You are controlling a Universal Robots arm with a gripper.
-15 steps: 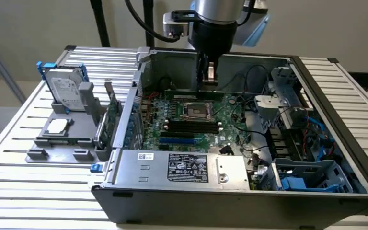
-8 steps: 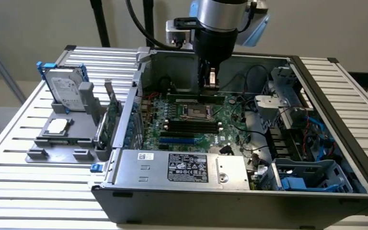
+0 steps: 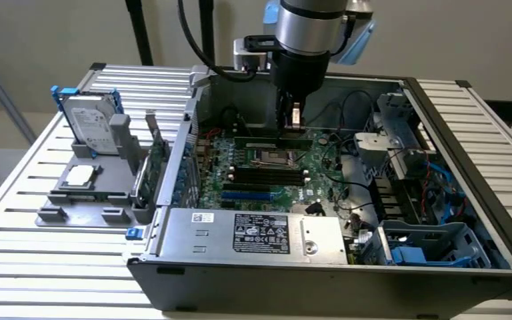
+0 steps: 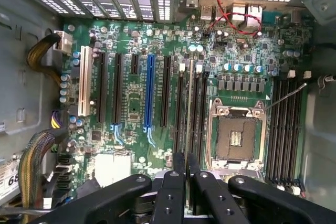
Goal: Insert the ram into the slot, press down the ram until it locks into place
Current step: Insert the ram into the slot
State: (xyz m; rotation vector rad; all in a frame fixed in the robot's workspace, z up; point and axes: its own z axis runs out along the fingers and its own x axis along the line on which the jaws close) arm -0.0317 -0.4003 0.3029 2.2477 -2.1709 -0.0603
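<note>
My gripper (image 3: 293, 125) reaches down into the open computer case and is shut on the ram (image 3: 274, 143), a long green stick held level above the motherboard on the near side of the silver CPU socket (image 3: 269, 158). In the wrist view the ram (image 4: 189, 103) appears edge-on as a thin pale line running out from between the black fingers (image 4: 173, 192). It lies along a bank of parallel black slots (image 4: 197, 108) beside the CPU socket (image 4: 236, 135). Whether its edge sits in a slot I cannot tell. Another bank of black slots (image 3: 256, 175) lies farther from the camera.
A bright blue slot (image 4: 149, 93) and longer black card slots lie further along the board. Cable bundles (image 4: 42, 51) hang at the case wall. The power supply (image 3: 256, 233) and a blue drive cage (image 3: 425, 247) border the board. Outside, a hard drive (image 3: 91, 123) and an upright green card (image 3: 158, 160) stand on a grey fixture.
</note>
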